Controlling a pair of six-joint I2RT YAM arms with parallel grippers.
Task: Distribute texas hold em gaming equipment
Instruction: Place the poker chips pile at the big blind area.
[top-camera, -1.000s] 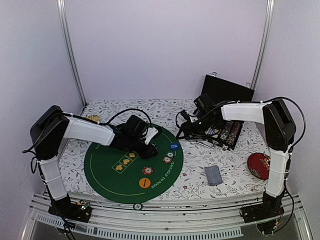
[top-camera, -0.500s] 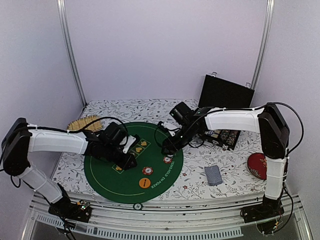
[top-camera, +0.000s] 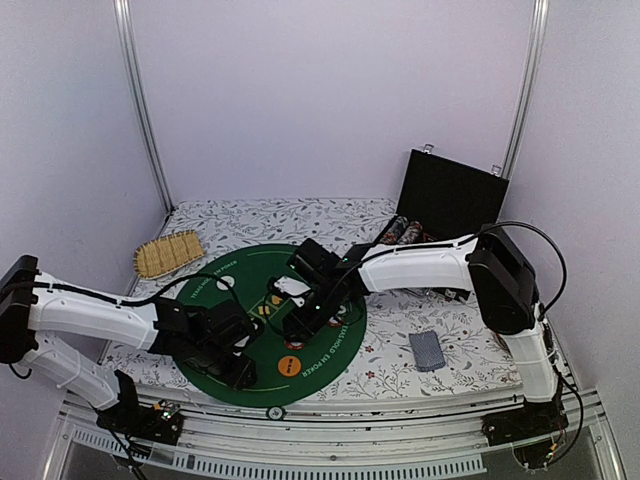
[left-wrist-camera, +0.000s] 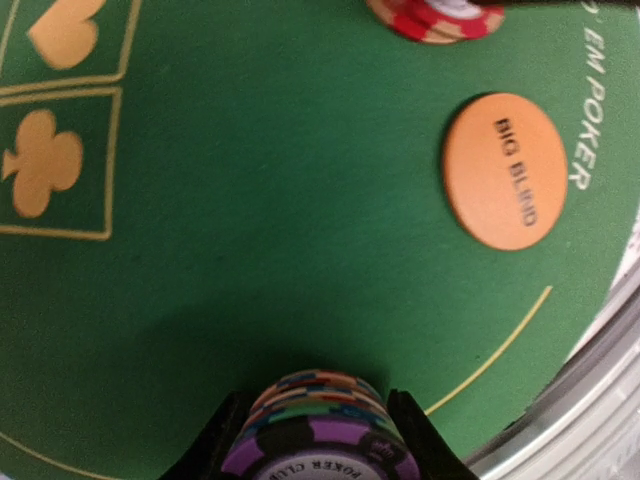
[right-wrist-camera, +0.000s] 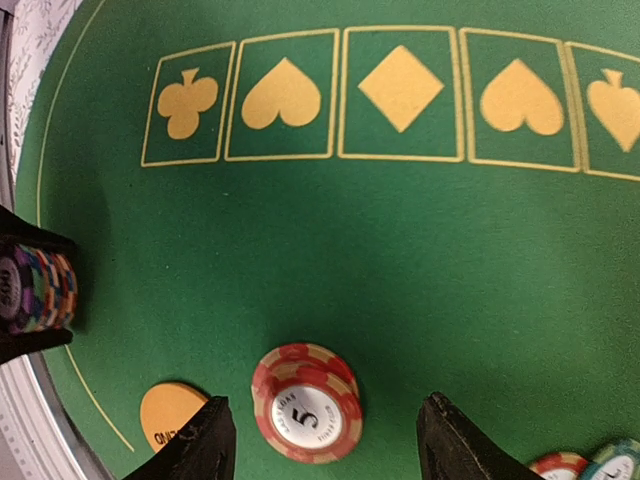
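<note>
Green felt mat (right-wrist-camera: 400, 260) holds the game. Left end effector (left-wrist-camera: 317, 445) grips a purple-topped chip stack (left-wrist-camera: 315, 400) near the front edge, apparently for placing. Right end effector (right-wrist-camera: 325, 440) hovers with jaws spread above a red chip (right-wrist-camera: 305, 405); grabbing it means lowering, then closing.

- Green felt poker mat (right-wrist-camera: 400, 260) fills view. Row of five gold-outlined boxes near top: club, heart, diamond, heart, spade (last cropped by frame).
- Right end effector (right-wrist-camera: 325, 415): jaws apart, black fingers (right-wrist-camera: 200, 445) either side of red-and-white round poker chip stack (right-wrist-camera: 305, 402) marked "5". Gap visible on both sides.
- Orange round plastic button (right-wrist-camera: 170, 415): just left of that stack, partly hidden behind finger.
- Left frame edge: multicoloured striped poker chip stack (right-wrist-camera: 45, 285) clamped between black jaws of left end effector (right-wrist-camera: 30, 292).
- Bottom-right corner: two further chips (right-wrist-camera: 560, 467), cropped.
</note>
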